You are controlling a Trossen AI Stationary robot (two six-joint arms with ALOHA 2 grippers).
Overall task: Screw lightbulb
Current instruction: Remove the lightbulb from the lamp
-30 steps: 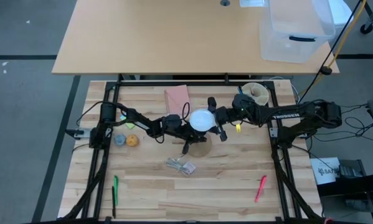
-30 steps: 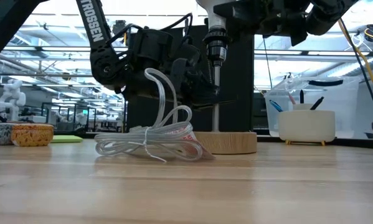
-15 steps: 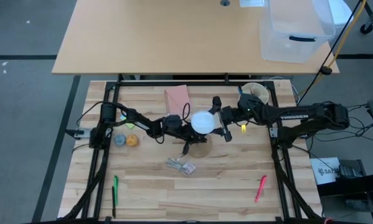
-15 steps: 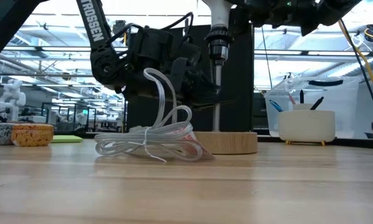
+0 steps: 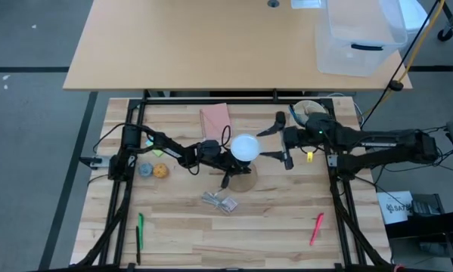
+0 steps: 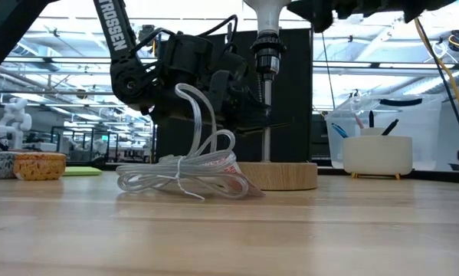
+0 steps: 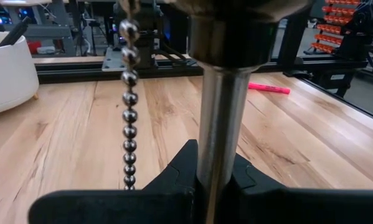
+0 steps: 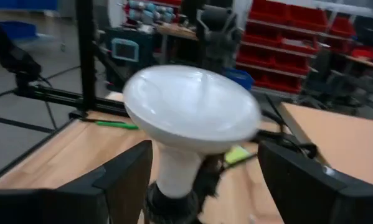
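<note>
Glossy white lightbulb point(image 8: 191, 112); shiny metal bead chain point(image 7: 129, 99); matt wood table point(image 5: 271, 211).

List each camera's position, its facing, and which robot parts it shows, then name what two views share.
High: overhead, straight down; both arms flank the lightbulb.
Low: table height, level across the wrapper; left arm behind.
Left wrist: at the lamp stem that the left tool clamps.
Right wrist: at the bulb between the open right tool fingers.
Shared: the bulb, in high and right wrist.
</note>
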